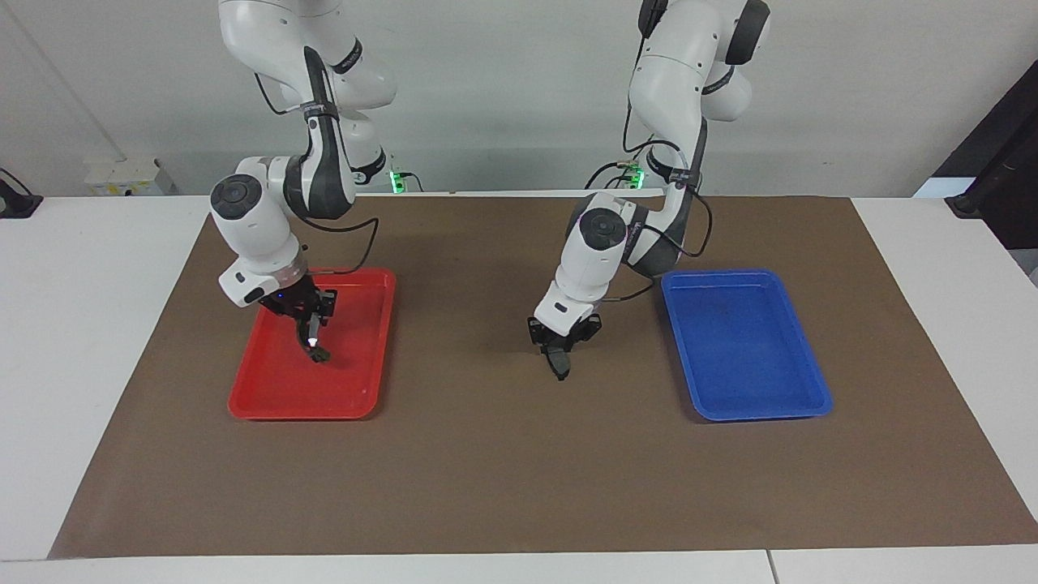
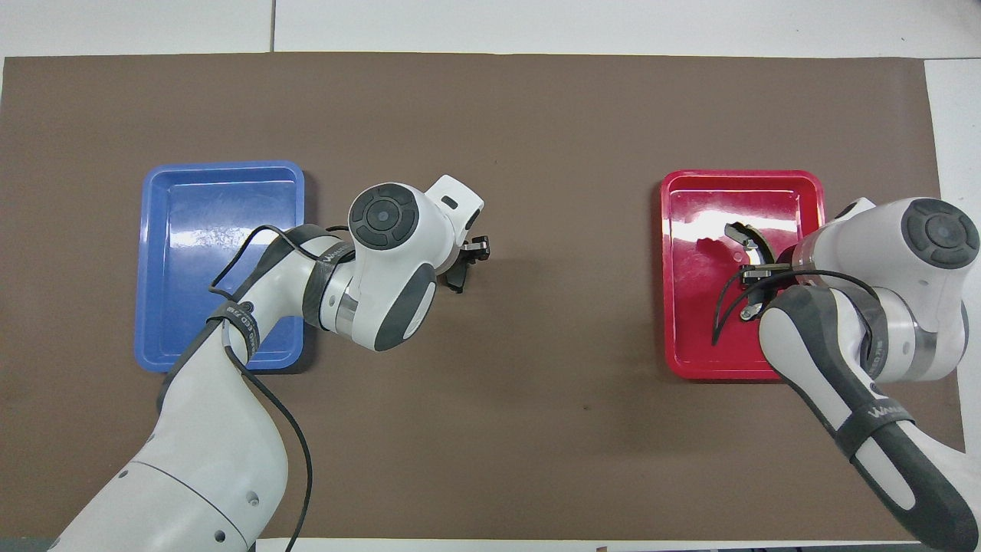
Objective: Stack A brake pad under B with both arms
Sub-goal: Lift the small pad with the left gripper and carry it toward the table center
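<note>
B (image 2: 745,239) curved (overhead only), right gripper (image 1: 315,350) clamped

A robotics lab: two white jointed arms (image 1: 268,219) stand at a white surface (image 1: 97,324) covered by a brown mat (image 1: 519,470), with a red tray (image 1: 357,389), a blue tray (image 1: 754,349), and a bare pale wall (image 1: 503,97).
</note>
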Robot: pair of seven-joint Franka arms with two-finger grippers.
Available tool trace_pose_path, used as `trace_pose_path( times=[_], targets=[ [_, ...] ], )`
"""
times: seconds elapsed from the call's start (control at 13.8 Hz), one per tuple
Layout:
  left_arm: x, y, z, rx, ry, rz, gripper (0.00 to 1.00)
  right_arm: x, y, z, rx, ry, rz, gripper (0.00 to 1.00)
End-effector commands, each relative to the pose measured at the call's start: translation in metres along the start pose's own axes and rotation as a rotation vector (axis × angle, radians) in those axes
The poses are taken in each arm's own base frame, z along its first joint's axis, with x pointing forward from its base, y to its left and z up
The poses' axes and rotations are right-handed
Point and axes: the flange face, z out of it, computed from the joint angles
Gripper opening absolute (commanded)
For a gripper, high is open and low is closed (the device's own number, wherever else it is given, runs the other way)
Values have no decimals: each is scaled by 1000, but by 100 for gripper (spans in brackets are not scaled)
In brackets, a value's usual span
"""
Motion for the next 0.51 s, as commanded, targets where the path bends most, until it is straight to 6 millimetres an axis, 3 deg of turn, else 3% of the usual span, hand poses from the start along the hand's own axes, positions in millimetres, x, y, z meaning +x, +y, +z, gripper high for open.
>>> trace_pose_path(
  times=[0.0,0.15,0.44],
  targets=[
    [8,-10,-19,-14,12,-32,98,-2,-6,-12,14,-4,14,0],
    [12,-43,-48,-19,30,-66,98,12,-25,-34,11,-16,-30,0],
    [16,-127,-110,12,-25,-58,99,36,-99,-72,5,-2,-139,0]
  ],
)
